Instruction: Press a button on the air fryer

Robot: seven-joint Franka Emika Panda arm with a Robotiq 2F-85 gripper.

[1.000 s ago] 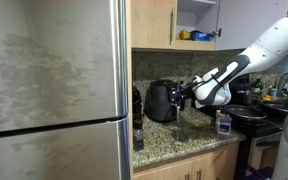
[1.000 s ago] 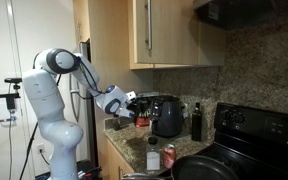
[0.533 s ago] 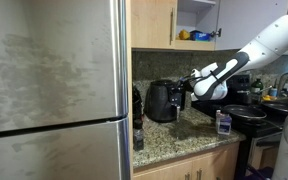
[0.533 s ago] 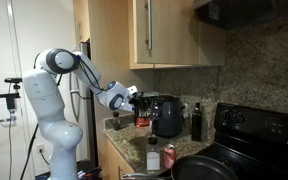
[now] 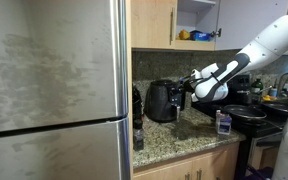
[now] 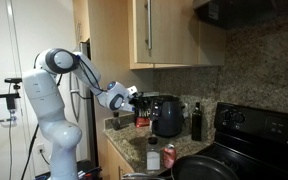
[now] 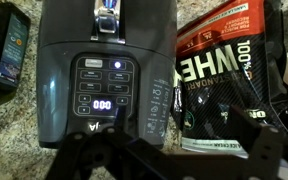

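Note:
The air fryer [image 7: 106, 75] is a rounded glossy black appliance; in the wrist view I look at its front, where a control panel [image 7: 102, 88] of several buttons shows a lit display. It stands on the granite counter in both exterior views [image 5: 162, 100] [image 6: 168, 116]. My gripper [image 7: 174, 150] hangs open and empty just in front of the fryer's control panel, with its dark fingers spread across the bottom of the wrist view. In both exterior views it [image 5: 188, 95] [image 6: 136, 99] sits close beside the fryer at top height.
A black and red whey bag [image 7: 224, 70] lies right beside the fryer. An oil bottle [image 7: 4, 55] stands on the other side [image 6: 195, 120]. A red can [image 6: 153, 158], a pan on the stove [image 6: 199, 165], a small container [image 5: 223, 122] and the fridge [image 5: 54, 90] surround the counter.
From one second ago to half a second ago my gripper rose a little and moved closer to the air fryer's top. It has kept moving since.

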